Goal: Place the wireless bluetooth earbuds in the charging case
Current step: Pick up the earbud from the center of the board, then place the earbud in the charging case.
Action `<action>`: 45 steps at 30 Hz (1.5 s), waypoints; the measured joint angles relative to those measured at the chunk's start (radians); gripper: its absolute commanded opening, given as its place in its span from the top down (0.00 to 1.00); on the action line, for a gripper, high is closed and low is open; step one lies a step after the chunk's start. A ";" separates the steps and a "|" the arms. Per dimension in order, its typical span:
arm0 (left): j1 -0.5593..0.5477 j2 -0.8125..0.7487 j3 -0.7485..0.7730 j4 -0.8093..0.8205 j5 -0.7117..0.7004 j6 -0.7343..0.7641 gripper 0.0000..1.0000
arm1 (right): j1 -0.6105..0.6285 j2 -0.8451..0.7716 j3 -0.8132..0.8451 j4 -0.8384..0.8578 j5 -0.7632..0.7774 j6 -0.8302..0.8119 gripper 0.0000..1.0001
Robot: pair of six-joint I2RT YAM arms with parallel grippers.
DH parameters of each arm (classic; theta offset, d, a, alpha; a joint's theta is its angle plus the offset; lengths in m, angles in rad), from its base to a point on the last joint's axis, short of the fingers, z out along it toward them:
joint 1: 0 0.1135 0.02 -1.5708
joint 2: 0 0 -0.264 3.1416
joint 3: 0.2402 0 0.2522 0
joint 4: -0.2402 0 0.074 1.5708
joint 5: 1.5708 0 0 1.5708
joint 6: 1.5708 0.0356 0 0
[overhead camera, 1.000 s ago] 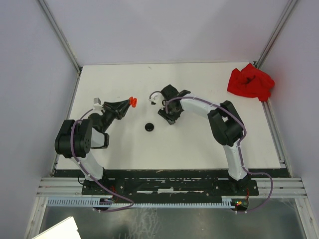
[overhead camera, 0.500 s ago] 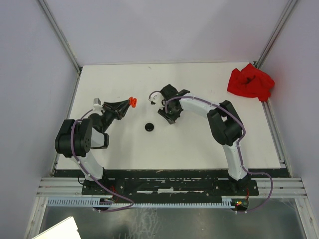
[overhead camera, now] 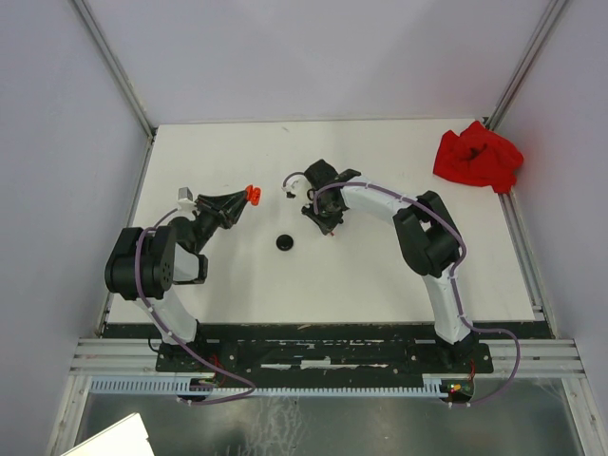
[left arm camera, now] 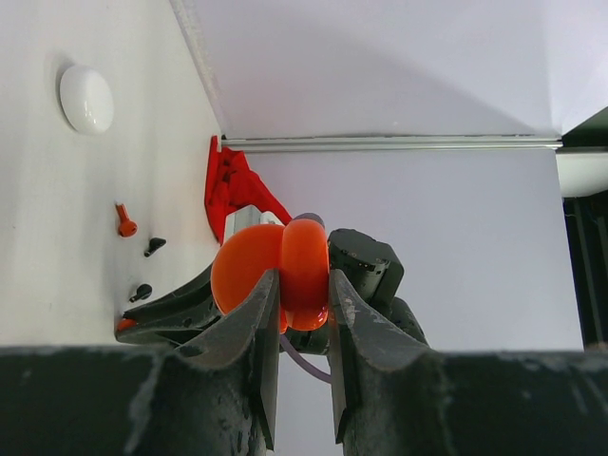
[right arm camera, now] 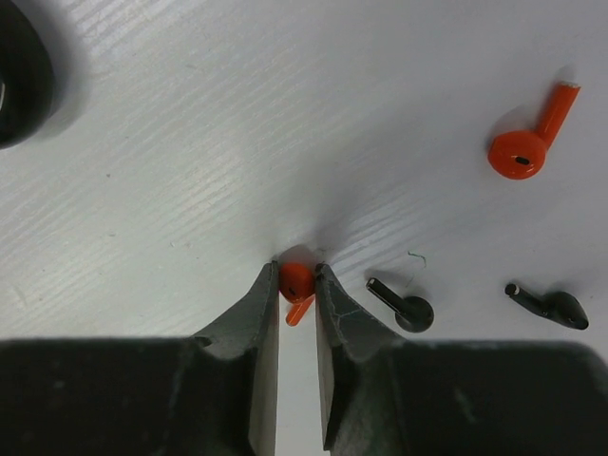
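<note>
My left gripper (left arm camera: 299, 302) is shut on an open orange-red charging case (left arm camera: 280, 271), held above the table left of centre (overhead camera: 253, 194). My right gripper (right arm camera: 297, 285) points down at the table, its two fingers pressed against either side of a small red earbud (right arm camera: 296, 278) that lies on the white surface. In the top view that gripper (overhead camera: 328, 226) is at mid-table. A second red earbud (right arm camera: 522, 147) and two black earbuds (right arm camera: 408, 306) (right arm camera: 553, 306) lie loose to the right of it.
A round black case (overhead camera: 285, 242) sits between the arms, near the right gripper. A closed white case (left arm camera: 85, 98) lies farther back. A crumpled red cloth (overhead camera: 478, 157) is at the back right corner. Grey walls enclose the table.
The right gripper's fingers have narrowed onto the red earbud and the wrist has shifted slightly sideways. The left arm and its case have not moved.
</note>
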 measured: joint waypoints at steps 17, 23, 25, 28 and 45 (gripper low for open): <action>-0.059 -0.016 -0.007 -0.037 -0.008 0.001 0.97 | 0.000 -0.393 -0.378 0.463 0.034 0.149 0.98; -0.172 -0.004 0.049 -0.055 -0.020 0.000 0.97 | 0.000 -0.636 -0.665 0.936 0.023 0.244 0.99; -0.208 0.016 0.073 -0.048 -0.029 0.000 0.97 | 0.000 -0.665 -0.737 1.081 0.011 0.260 0.99; -0.261 0.069 0.108 -0.033 -0.039 -0.008 0.97 | 0.000 -0.674 -0.830 1.282 -0.019 0.269 0.98; -0.363 0.179 0.189 0.031 -0.045 -0.096 0.97 | -0.001 -0.671 -0.927 1.594 -0.111 0.251 0.98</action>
